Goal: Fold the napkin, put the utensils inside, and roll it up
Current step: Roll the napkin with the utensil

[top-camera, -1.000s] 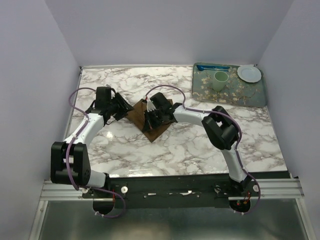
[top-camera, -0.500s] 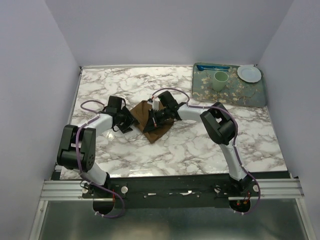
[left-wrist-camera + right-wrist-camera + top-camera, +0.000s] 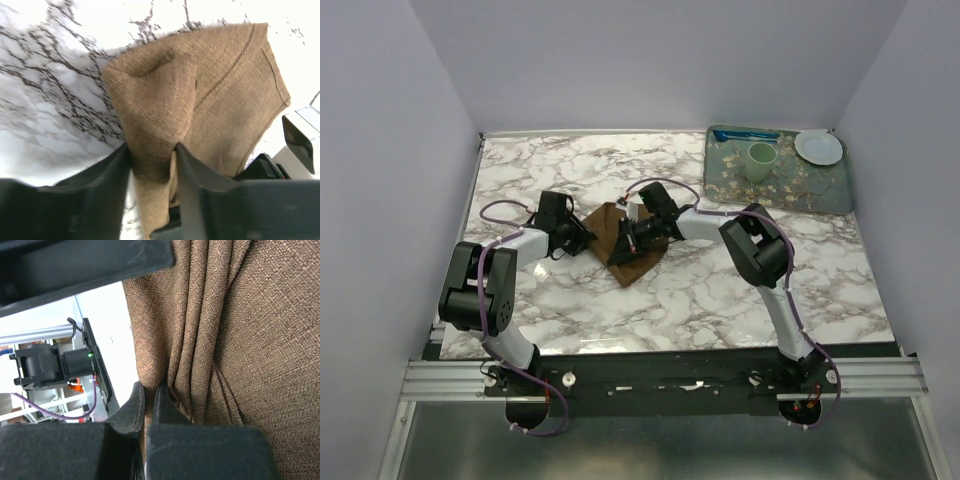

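On marble table [image 3: 720, 290] — left jaws closing on bunched napkin [image 3: 200, 100] fold; right jaws closed tight on its edge.

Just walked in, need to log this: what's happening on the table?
Both arms are working the brown napkin mid-table. The left gripper is closing on a bunched fold; the right gripper is pinched shut on another fold. The cloth is rumpled, not yet rolled. A cup, plate and blue utensil sit on the tray, far right.
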You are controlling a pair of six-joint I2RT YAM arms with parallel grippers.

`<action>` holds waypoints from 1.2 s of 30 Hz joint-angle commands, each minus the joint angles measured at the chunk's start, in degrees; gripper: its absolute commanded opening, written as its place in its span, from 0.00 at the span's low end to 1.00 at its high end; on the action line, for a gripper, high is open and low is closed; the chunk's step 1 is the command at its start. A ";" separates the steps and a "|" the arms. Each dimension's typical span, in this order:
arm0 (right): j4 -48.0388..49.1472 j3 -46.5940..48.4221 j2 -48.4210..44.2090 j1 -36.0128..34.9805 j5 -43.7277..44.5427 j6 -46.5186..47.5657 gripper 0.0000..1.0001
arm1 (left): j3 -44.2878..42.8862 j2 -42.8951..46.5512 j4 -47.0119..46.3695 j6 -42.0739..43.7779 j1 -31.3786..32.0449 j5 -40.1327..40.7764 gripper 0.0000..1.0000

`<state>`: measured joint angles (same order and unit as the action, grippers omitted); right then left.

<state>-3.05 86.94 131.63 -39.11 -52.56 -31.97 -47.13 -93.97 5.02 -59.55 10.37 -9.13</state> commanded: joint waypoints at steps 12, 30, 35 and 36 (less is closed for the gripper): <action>-16.10 4.21 -2.87 0.97 8.67 11.39 0.05 | -1.55 -0.68 4.38 2.60 1.05 6.05 0.09; -13.04 -6.16 -21.42 -18.09 70.10 35.91 0.86 | -7.53 -4.29 15.02 5.94 0.97 1.22 0.00; -9.79 -4.59 -17.21 -23.37 77.59 39.70 0.87 | -7.88 -5.17 16.25 5.94 1.05 0.60 0.00; -9.35 -4.23 -16.42 -23.81 79.17 39.96 0.86 | -7.97 -5.17 16.51 6.11 1.05 0.77 0.00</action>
<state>-16.67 82.50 111.61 -61.36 12.95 2.96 -54.96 -96.99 16.38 -54.74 11.62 -7.31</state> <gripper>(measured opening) 0.865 0.240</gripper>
